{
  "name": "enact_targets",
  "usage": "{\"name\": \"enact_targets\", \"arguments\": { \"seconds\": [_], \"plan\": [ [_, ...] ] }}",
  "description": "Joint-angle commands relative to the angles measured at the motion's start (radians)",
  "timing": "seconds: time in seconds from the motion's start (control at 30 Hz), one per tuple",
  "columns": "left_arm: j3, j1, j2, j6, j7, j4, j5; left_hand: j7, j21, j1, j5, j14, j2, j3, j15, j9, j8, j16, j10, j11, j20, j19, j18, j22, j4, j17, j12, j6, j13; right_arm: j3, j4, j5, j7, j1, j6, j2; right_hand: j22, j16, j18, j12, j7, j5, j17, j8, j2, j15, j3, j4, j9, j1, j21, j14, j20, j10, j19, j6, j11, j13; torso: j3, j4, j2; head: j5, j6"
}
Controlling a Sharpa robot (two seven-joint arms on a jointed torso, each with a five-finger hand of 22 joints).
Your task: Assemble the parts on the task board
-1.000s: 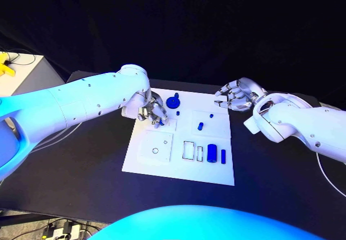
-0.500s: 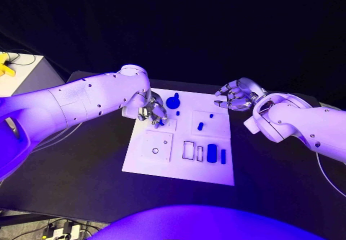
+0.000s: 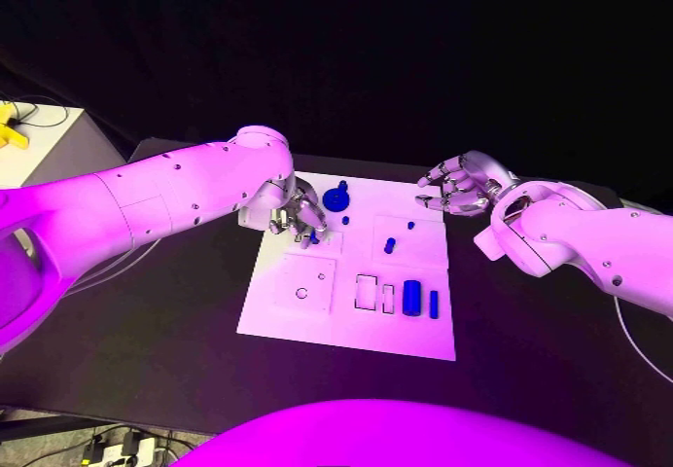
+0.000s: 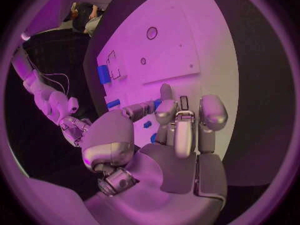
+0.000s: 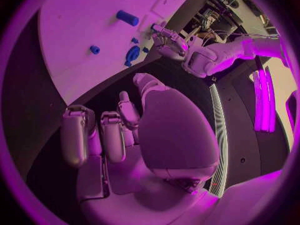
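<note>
The white task board [image 3: 281,321] lies mid-table. My left hand [image 3: 295,219] hovers over its far left part with fingers curled, and pinches a small blue part [image 3: 317,236] at the fingertips; this small blue part [image 4: 157,103] sits between thumb and finger. A round blue part [image 3: 336,199] stands just beyond that hand. Two small blue pegs [image 3: 390,245] sit mid-board, and a blue block [image 3: 412,297] with a thin blue bar [image 3: 435,304] lies nearer me. My right hand [image 3: 456,190] hangs at the board's far right corner, its fingers curled and its palm [image 5: 169,130] empty.
Recessed slots [image 3: 368,292] and a square plate with a small ring [image 3: 301,292] mark the board's near half. A pale cabinet with a yellow object [image 3: 12,126] stands off the table's far left. Black table [image 3: 155,321] surrounds the board.
</note>
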Motion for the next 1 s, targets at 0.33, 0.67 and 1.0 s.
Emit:
{"name": "enact_targets", "arguments": {
  "seconds": [0.33, 0.67, 1.0],
  "plan": [
    [-0.012, -0.02, 0.008, 0.017, -0.005, 0.002, -0.025, -0.008, -0.001, 0.029, 0.019, 0.105, 0.021, 0.105, -0.005, -0.007, 0.004, 0.002, 0.002, -0.004, -0.001, 0.006, -0.011, 0.004, -0.113, 0.261, -0.004, -0.003, 0.009, 0.0, 0.001, -0.009, 0.008, -0.001, 0.015, 0.0, 0.135, -0.004, 0.006, 0.004, -0.001, 0.01, 0.18, -0.004, -0.002, 0.01, 0.008, -0.001, -0.002, -0.004, -0.002, 0.079, 0.009, -0.008, 0.032, -0.008, -0.001, -0.001, -0.0007, 0.0005, 0.0, 0.0, 0.0],
    [-0.012, -0.02, -0.001, 0.024, -0.003, 0.007, -0.031, -0.008, 0.003, 0.032, 0.029, 0.106, 0.019, 0.115, -0.005, -0.01, 0.006, 0.003, 0.007, -0.005, -0.002, 0.011, -0.013, 0.013, -0.122, 0.263, 0.001, 0.0, 0.02, 0.0, 0.001, -0.009, 0.008, -0.001, 0.016, -0.001, 0.135, -0.004, 0.006, 0.004, -0.001, 0.01, 0.18, -0.004, -0.002, 0.01, 0.008, -0.001, -0.002, -0.004, -0.002, 0.079, 0.009, -0.008, 0.032, -0.008, -0.001, -0.001, -0.0005, 0.0017, -0.001, 0.001, 0.0],
    [-0.012, -0.02, -0.017, 0.01, -0.005, 0.011, -0.041, -0.01, 0.016, 0.033, 0.038, 0.105, 0.016, 0.123, -0.006, -0.013, 0.009, 0.002, 0.013, -0.007, -0.002, 0.025, -0.017, 0.037, -0.127, 0.262, 0.004, 0.006, 0.027, 0.0, 0.001, -0.009, 0.008, -0.001, 0.017, -0.002, 0.135, -0.004, 0.006, 0.004, -0.001, 0.01, 0.18, -0.004, -0.002, 0.01, 0.008, -0.001, -0.002, -0.004, -0.002, 0.079, 0.009, -0.008, 0.032, -0.008, -0.001, -0.001, -0.0011, 0.0015, -0.001, 0.001, 0.0]
  ]
}}
